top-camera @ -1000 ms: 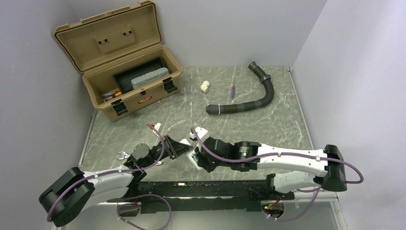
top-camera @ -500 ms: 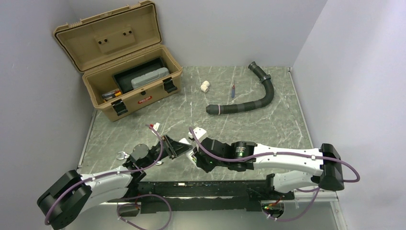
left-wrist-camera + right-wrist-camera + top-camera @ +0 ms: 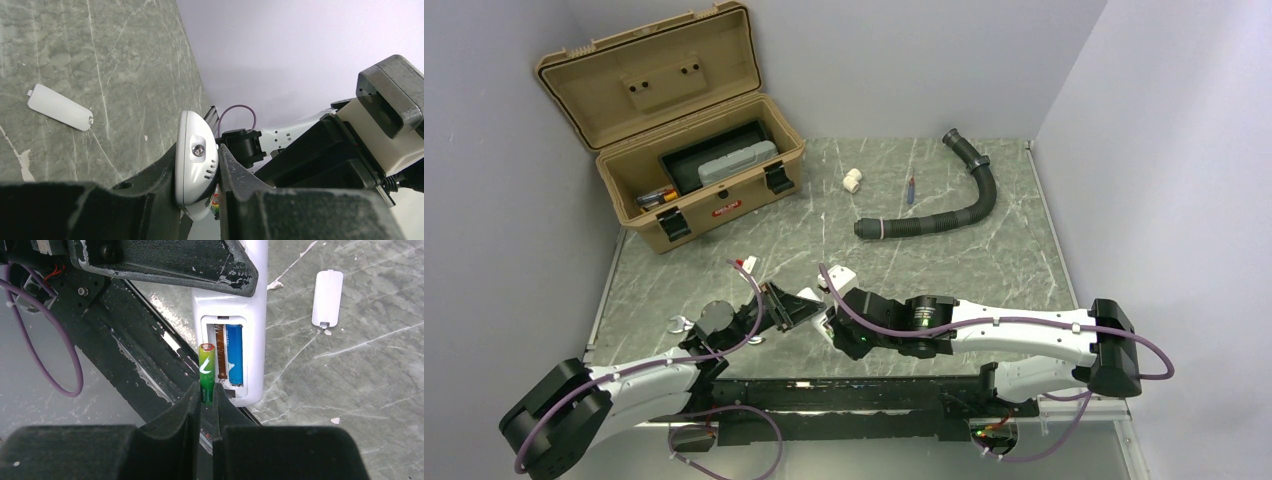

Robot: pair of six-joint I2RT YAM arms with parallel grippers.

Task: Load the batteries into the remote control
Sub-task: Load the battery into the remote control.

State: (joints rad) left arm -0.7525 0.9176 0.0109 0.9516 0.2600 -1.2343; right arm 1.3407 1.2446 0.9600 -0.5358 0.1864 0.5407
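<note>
top external: we list a grey marbled table (image 3: 984, 270). an open tan toolbox (image 3: 674, 150) sits at its far left. a white pipe fitting (image 3: 852, 180), a red-and-blue stick (image 3: 911, 190) and a black corrugated hose (image 3: 944, 215) lie across the far side. the left gripper (image 3: 786, 308) and right gripper (image 3: 829, 325) meet tip to tip near the front edge.

left wrist: we note the left gripper clamped tight on the remote control (image 3: 196, 150), held on edge above the table. a white cover piece (image 3: 60, 106) lies flat, well apart.

right wrist: we see the remote control's back compartment open. the blue battery (image 3: 234, 360) is seated in the right bay. the green battery (image 3: 206, 370) stands over the compartment's left edge, not seated, its lower end pinched between the narrow right gripper's fingers.
</note>
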